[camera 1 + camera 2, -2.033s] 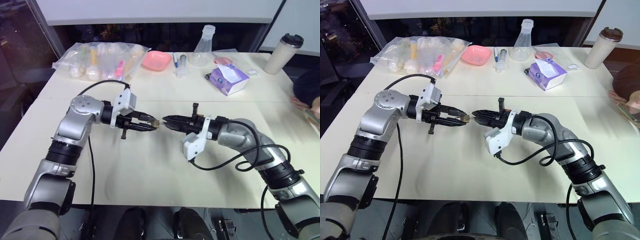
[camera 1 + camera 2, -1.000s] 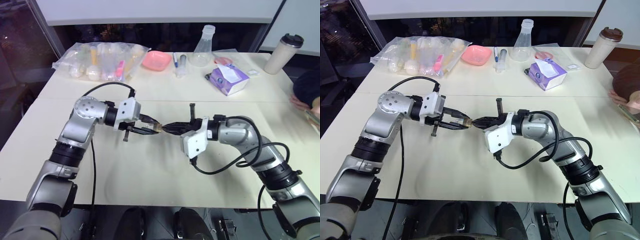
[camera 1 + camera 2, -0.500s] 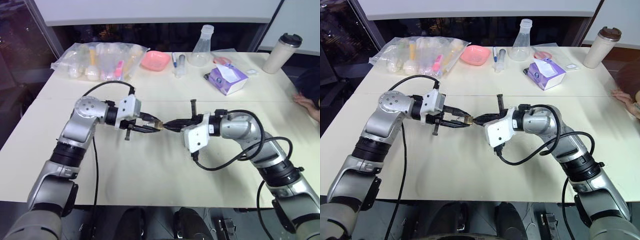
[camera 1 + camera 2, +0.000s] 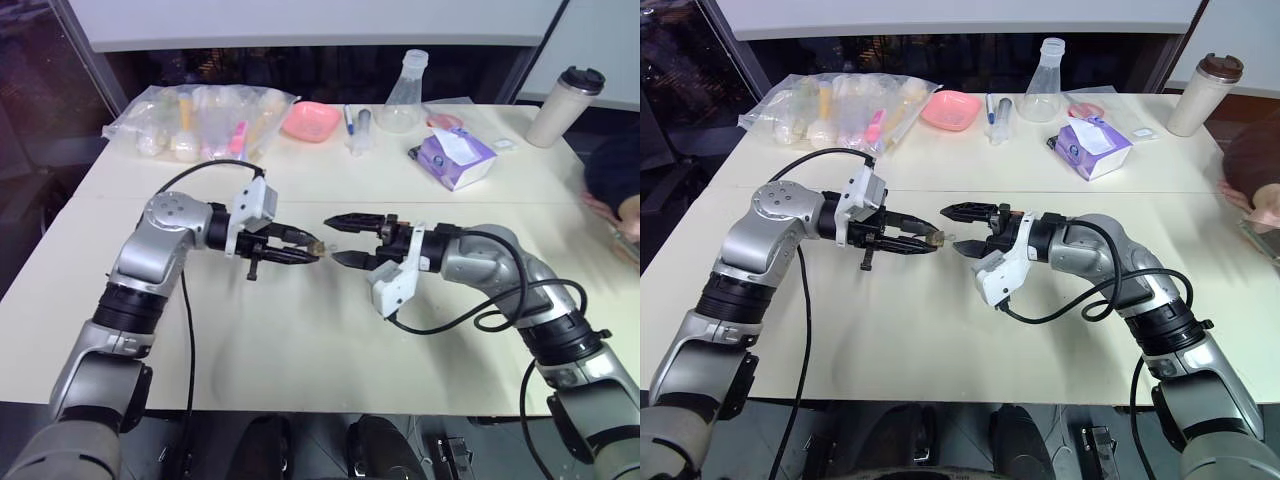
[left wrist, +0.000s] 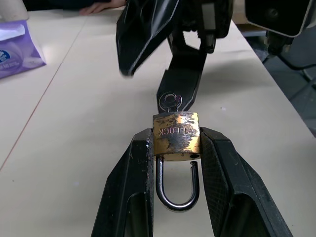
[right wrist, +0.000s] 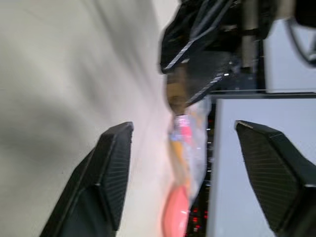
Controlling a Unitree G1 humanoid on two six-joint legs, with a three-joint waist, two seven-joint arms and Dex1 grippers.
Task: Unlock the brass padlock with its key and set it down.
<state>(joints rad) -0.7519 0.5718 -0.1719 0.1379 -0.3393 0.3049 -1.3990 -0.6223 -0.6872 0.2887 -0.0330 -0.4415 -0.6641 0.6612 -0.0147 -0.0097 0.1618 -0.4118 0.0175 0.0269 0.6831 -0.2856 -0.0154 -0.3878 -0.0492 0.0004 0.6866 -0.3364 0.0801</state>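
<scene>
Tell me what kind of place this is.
Likely a lab or workshop bench: a clear conical plastic flask, a clear bag of small bottles, and a purple tissue pack sit on the pale table.

This is looking like a laboratory or a test room. Two pale tables (image 4: 300, 340) are standing pushed together, and at their far edge a clear conical flask (image 4: 405, 95) is sitting near a zip bag of small lab items (image 4: 200, 122), a pink dish (image 4: 312, 121), a tissue pack (image 4: 456, 157) and a travel cup (image 4: 565, 106).
</scene>
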